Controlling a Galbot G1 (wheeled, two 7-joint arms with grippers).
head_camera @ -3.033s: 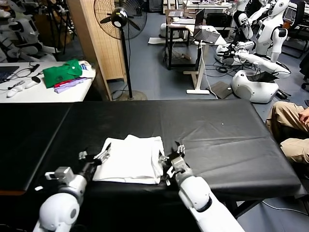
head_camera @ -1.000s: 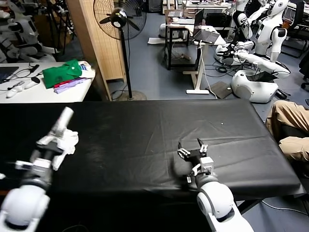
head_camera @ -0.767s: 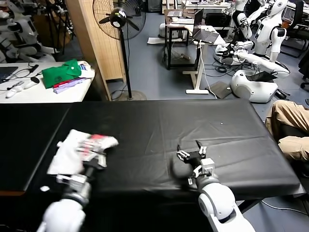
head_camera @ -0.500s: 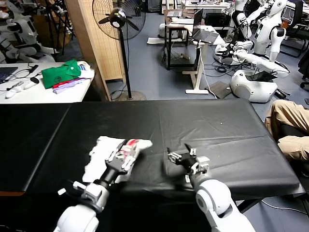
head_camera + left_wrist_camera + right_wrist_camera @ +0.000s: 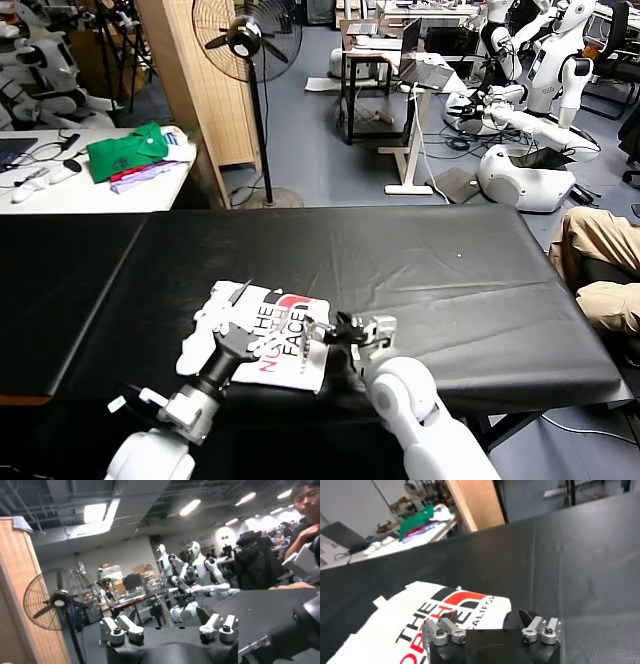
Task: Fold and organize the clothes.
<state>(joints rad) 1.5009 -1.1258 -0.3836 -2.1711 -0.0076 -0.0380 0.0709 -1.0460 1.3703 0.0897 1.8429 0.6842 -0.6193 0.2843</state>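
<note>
Both grippers sit low over the front edge of the black table [image 5: 450,270], on either side of the folded white T-shirt [image 5: 262,335]. On the robot's left, the left gripper [image 5: 232,315] reaches in from the front edge and lies over the near-left part of the shirt, fingers spread wide with nothing between them; one thin fingertip points up past the shirt's far-left corner. Its own wrist view looks out level across the room, showing two spread finger bases with an empty gap.

On the robot's right, the right gripper [image 5: 335,330] stands at the shirt's right edge, also spread wide and holding nothing. In the right wrist view its jaws are apart, just short of the edge of the cloth, with bare black table surface beyond.

The T-shirt lies flat as a compact folded packet near the middle of the table's front edge, slightly left of centre. Black and red "THE NORTH FACE" lettering and a red logo [image 5: 465,598] face up on the top layer. Its far-left corner looks a little rumpled.

Well beyond the table's far left corner, a white desk [image 5: 60,190] carries a green garment [image 5: 128,150] with a purple cloth [image 5: 140,178] just beside it. A standing fan [image 5: 248,38] rises behind the table's far edge.
</note>
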